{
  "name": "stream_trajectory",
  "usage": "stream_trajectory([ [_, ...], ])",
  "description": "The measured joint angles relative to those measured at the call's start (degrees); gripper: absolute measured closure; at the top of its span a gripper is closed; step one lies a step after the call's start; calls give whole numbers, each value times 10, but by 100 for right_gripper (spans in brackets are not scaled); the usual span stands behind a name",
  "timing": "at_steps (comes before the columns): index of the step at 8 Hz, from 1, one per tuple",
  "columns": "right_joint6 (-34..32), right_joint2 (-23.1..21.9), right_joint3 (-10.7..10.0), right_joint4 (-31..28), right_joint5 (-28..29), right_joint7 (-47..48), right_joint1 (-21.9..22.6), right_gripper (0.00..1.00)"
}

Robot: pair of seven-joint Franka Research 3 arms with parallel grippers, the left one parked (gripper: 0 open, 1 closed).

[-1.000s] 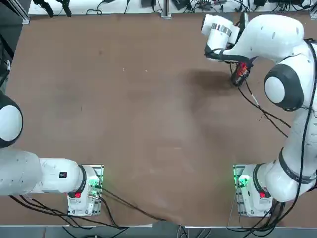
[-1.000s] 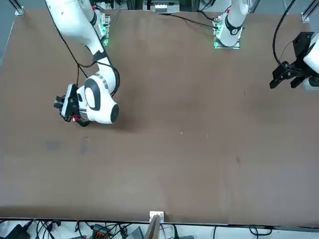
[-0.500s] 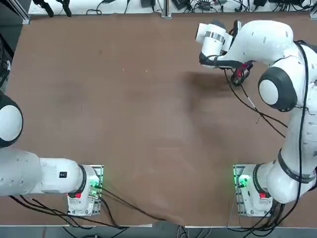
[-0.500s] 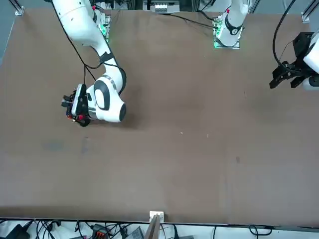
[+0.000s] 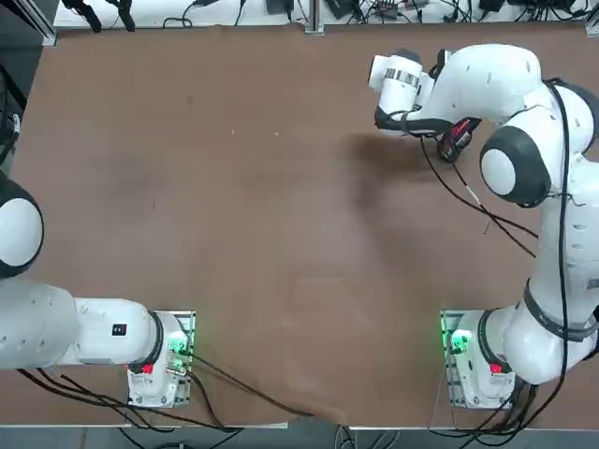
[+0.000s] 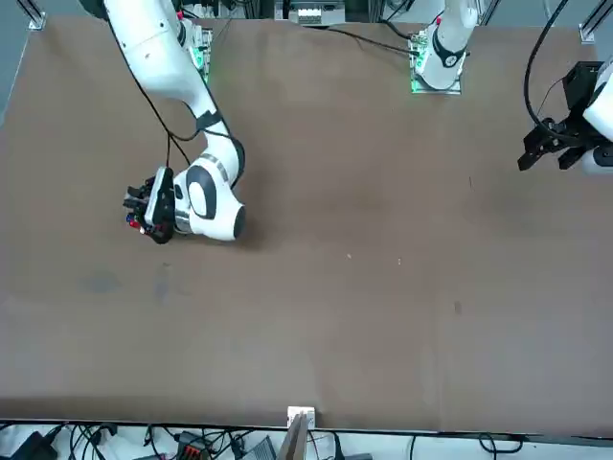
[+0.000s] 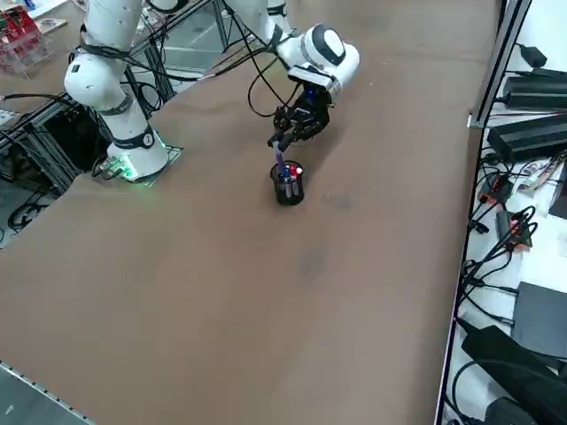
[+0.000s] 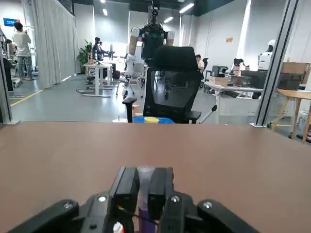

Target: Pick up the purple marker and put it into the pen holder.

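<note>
The marker [image 8: 146, 219] is in my pincer [image 8: 145, 188]. My two fingers pinch it near its pale end, one finger on each side. The purple part hangs down below them, and it looks close to straight up and down.

Just under my pincer is the black cup [image 7: 288, 191]. It stands on the brown table [image 7: 221, 292], and it has some pens in it, with a red pen [image 7: 293, 169] showing at the top. The low end of the marker is right by the mouth of the cup. I cannot tell if the tip is inside the rim or only over it.

So I think the picking up is done, and the step now is putting it in. Next I need to line the tip up with a gap between the pens, go down slowly, and open my fingers only when the cup can hold the marker. If I go down crooked, the tip may bump a pen or the rim, and the little cup could tip over.
</note>
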Motion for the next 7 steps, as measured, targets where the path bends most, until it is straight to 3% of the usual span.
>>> stream_trajectory([
  [5,-14,2,0,10,16,0,2,0],
  [7,-41,0,0,50,46,-33,3,0],
])
